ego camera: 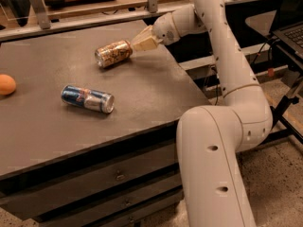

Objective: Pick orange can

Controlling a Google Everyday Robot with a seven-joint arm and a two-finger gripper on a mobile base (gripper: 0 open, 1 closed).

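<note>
The orange can [112, 54], gold-orange with a speckled brown pattern, lies on its side at the far middle of the grey table [142, 103]. Its silver end faces front-left. My gripper [136, 45] reaches in from the right, and its tan fingers [145, 41] are closing at the can's right end. The can rests on the table.
A blue-and-silver can [88, 99] lies on its side at the front left. An orange ball [6, 84] sits at the left edge. A railing [94, 13] runs behind the table. My white arm reaches up past the table's right side.
</note>
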